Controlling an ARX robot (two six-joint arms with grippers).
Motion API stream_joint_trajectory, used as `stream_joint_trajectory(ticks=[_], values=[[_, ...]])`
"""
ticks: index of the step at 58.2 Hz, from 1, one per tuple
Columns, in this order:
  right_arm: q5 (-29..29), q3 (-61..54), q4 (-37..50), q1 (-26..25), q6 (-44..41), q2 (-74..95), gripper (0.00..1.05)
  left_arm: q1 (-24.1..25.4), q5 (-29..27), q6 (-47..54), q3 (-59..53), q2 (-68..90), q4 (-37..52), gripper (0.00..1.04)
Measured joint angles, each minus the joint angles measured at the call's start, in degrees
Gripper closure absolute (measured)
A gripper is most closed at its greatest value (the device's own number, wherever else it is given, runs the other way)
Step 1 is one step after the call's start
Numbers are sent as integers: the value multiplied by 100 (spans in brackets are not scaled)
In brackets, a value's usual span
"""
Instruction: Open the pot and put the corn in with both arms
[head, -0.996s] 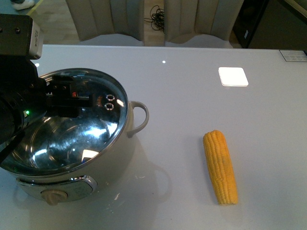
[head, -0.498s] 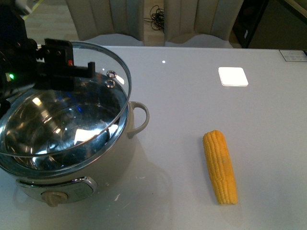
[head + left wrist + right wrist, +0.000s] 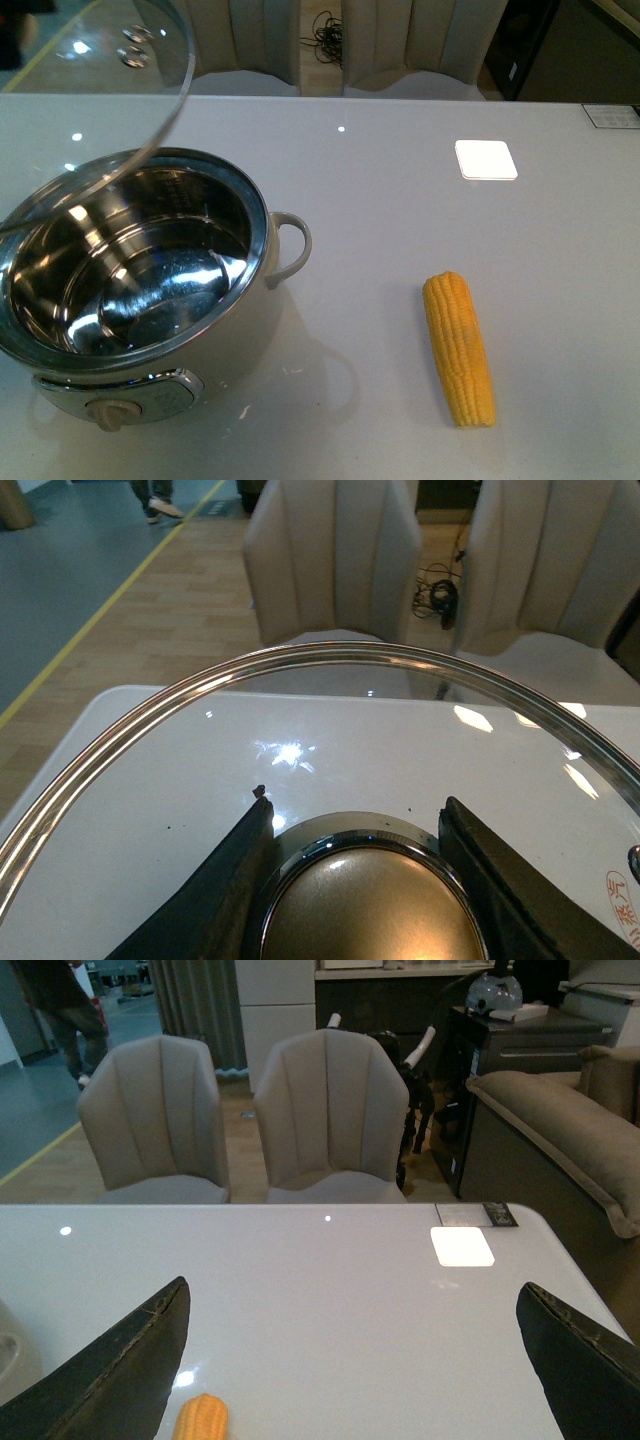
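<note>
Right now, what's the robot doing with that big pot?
The left gripper holds the glass lid by its knob, up in the air, clear of the pot. The pot stands open and looks empty. The corn lies on the table to the pot's right, not yet picked up. The right gripper hangs open above the table.

Front view: lid (image 3: 100,90) running off the top and left edges; pot (image 3: 235,345) losing its left side to the frame edge. Left wrist view: knob (image 3: 370,905) and left gripper (image 3: 356,815) fingers being cropped by the frame edge; red print (image 3: 622,915) near the lid's rim reading too small to make out. Right wrist view: corn (image 3: 201,1418) showing only its tip.
</note>
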Motion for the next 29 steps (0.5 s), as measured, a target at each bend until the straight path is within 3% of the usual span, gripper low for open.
stream_joint_trajectory(ticks=[12,21,29], values=[[0,0,0,0,0,0,9,1547,848,474,-505,-229,203,62],[0,0,0,0,0,0,9,2750,1447,791,-704,173,835,62],[0,0,0,0,0,0,9,3394,1832,935,-765,1102,1606,62]])
